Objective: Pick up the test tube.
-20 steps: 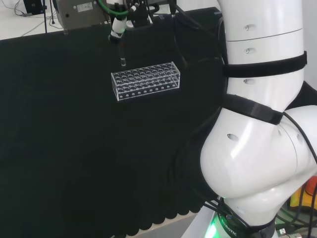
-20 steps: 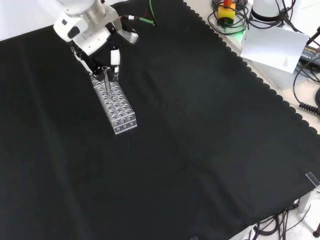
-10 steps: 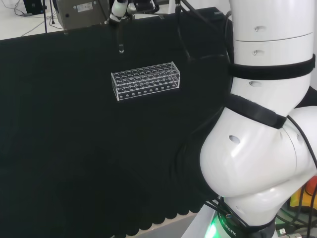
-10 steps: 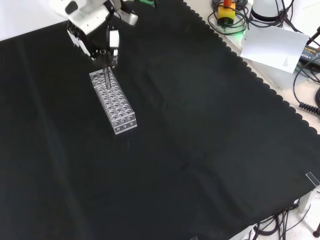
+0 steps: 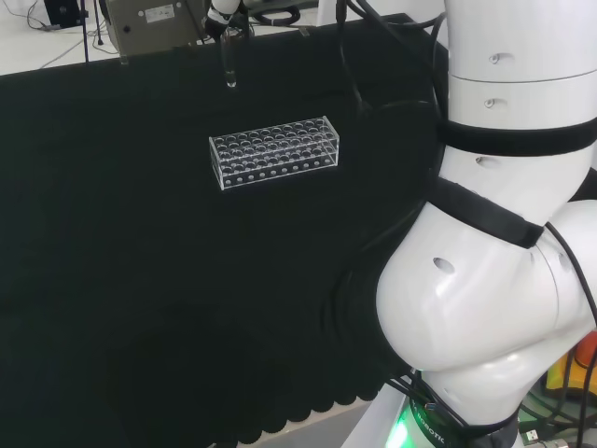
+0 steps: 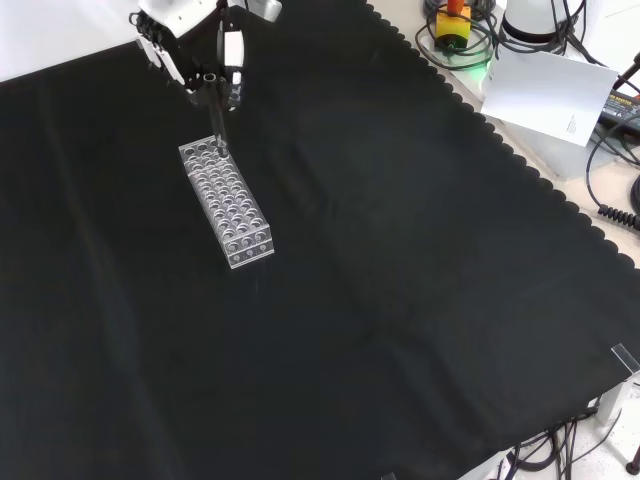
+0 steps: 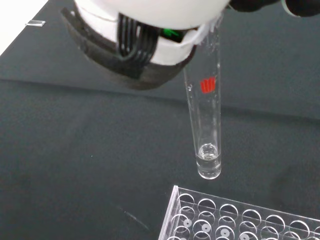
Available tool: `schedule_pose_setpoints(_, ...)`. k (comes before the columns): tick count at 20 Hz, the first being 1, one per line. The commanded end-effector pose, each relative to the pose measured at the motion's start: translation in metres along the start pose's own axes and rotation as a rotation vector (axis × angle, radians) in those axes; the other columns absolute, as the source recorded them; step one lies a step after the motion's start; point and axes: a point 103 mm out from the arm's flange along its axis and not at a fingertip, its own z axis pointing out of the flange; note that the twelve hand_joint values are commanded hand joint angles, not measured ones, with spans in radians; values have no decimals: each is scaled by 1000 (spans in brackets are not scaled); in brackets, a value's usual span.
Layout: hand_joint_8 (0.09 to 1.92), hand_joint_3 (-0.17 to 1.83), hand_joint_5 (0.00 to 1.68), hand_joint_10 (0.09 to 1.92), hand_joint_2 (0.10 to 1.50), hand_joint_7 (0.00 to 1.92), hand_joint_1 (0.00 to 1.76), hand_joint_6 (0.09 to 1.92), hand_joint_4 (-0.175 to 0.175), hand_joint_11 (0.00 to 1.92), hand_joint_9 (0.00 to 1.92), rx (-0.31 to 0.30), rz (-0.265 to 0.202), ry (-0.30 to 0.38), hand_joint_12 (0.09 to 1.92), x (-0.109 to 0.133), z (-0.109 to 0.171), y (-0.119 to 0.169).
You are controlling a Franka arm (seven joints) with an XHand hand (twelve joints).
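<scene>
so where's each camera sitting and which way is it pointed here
Head view: behind and above the arm's base, looking over the white arm links at the bench; the hand holds the test tube above the rack.
Front view: in front of the arm, looking down on the black cloth; the hand enters from the top.
Wrist view: at the wrist, looking past the palm along the tube.
All three share tube and rack.

clear rack [image 6: 226, 204] on black-clothed bench [image 6: 400, 300]
</scene>
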Motion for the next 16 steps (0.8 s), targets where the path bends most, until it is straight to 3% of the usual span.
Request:
schedule_pose_setpoints(1, 185, 613, 1570, 177, 612, 1891, 1243, 87, -175, 1467, 1812, 1, 31, 7, 716, -8, -2, -16)
schedule_pose_setpoints(10, 182, 615, 1571, 175, 611, 1892, 1243, 87, -175, 1465, 1813, 5, 61, 19, 714, -3, -1, -26)
schedule_pose_setpoints(16, 181, 617, 1571, 174, 610, 1893, 1243, 87, -175, 1465, 1813, -11, 19, 58, 713, 14, -2, -29)
